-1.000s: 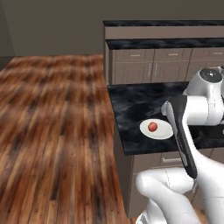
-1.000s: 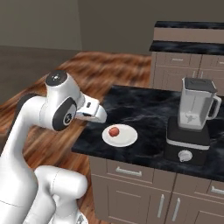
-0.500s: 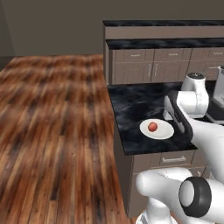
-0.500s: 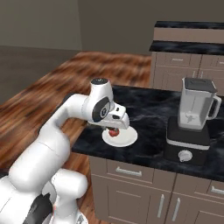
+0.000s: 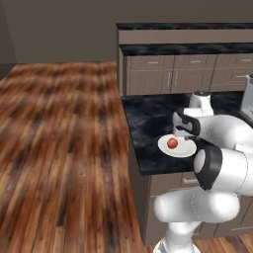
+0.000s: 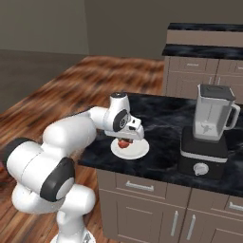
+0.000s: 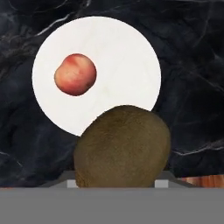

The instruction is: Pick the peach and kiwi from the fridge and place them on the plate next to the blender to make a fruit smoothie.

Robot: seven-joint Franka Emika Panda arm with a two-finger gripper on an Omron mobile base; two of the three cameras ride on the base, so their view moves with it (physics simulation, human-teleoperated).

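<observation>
A brown fuzzy kiwi (image 7: 122, 146) is held in my shut gripper (image 6: 131, 137), which hangs just above the near edge of the white plate (image 7: 122, 57). A red-orange peach (image 7: 75, 74) lies on the plate, left of centre in the hand view. The plate (image 6: 135, 152) sits on the black marble counter, with the blender (image 6: 209, 130) to its right. From the left base view the peach (image 5: 172, 143) shows on the plate (image 5: 182, 149) under the hand (image 5: 181, 129). The fridge is out of view.
The black counter (image 6: 161, 123) ends at a front edge just beyond the plate, with brown-fronted drawers (image 6: 142, 190) below. More cabinets (image 5: 168, 74) stand behind. Wooden floor (image 5: 59, 138) spreads to the left.
The arm has swung down from a raised, folded pose, and the hand now hovers over the plate with the kiwi. The peach and plate have not moved.
</observation>
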